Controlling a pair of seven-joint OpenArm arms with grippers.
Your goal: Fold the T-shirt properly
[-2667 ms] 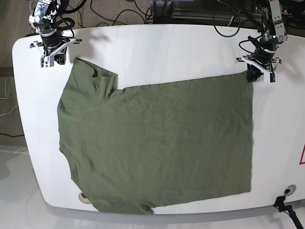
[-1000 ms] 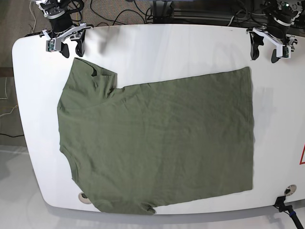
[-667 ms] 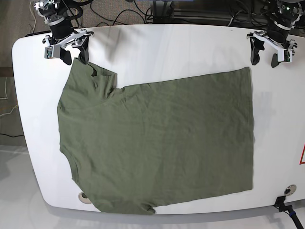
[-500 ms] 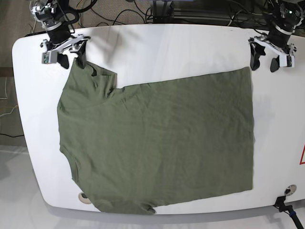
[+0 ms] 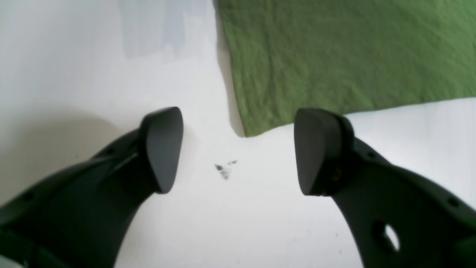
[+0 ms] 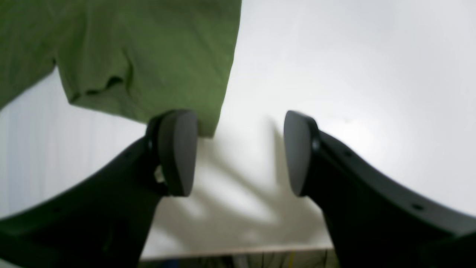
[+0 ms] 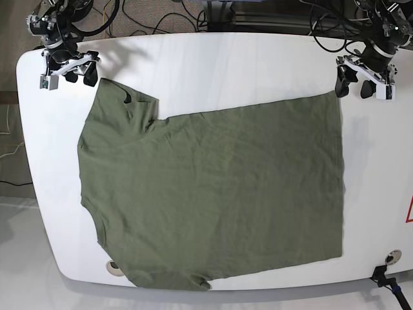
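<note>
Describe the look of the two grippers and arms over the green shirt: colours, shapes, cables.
The left gripper and the right gripper each have two matte black fingers that curve, ending in flat oval pads. One finger shows small round holes. In the base view, white bracket pieces sit above the black fingers, and black cables trail off behind both arms. No markings are legible.

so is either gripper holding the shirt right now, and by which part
Nothing is held. The left gripper and right gripper are both open above the white table, each beside a far corner of the olive-green cloth T-shirt.
</note>
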